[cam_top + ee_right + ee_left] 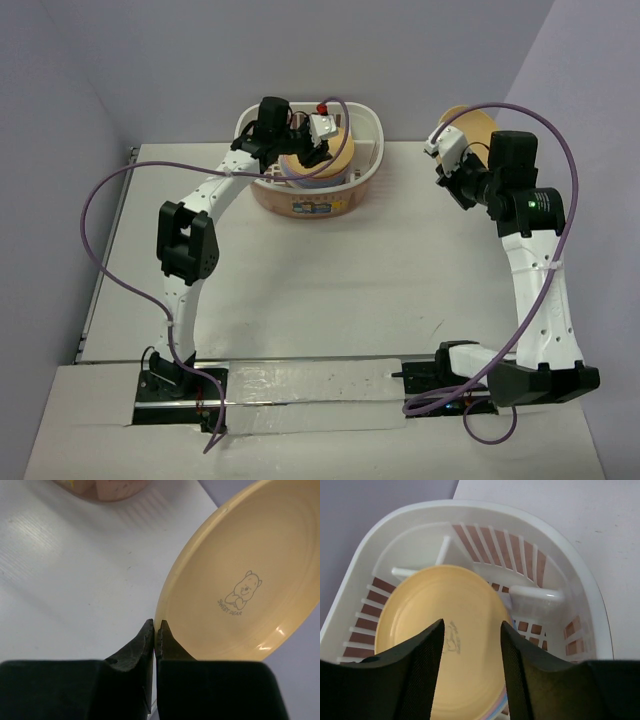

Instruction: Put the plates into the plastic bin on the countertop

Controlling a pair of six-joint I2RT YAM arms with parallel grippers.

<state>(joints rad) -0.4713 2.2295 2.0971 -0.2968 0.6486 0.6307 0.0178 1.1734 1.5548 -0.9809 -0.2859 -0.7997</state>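
The plastic bin (300, 207) stands at the upper centre of the overhead view, on the bench (300, 290) close to the far wall. It is partly loaded: the left wrist view shows a yellow-orange top plate (445, 610) leaning across the inner rack. The lilac, pink and blue rims of the stacked plates (497, 707) show under its lower right edge. Their number cannot be read from these views. The left pincer (472, 625) hovers directly over the bin with its jaws parted. The dark fingers (422, 665) stand either side of the top plate's centre mark and grasp nothing. I judge that plate as delivered and let go. The held plate (240, 570), also yellow-orange and printed with a bear, is at the upper right of the overhead view, to the right of the bin and apart from it. The right pincer (155, 626) is clenched on its lower rim and carries it tilted on edge above the bench. No other loose plate shows in any view. In my assessment the task is in its late stage. What is outstanding is to carry the held plate across to the bin, set it in beside or upon the others, and let it go. The left arm would first need to leave the bin opening.
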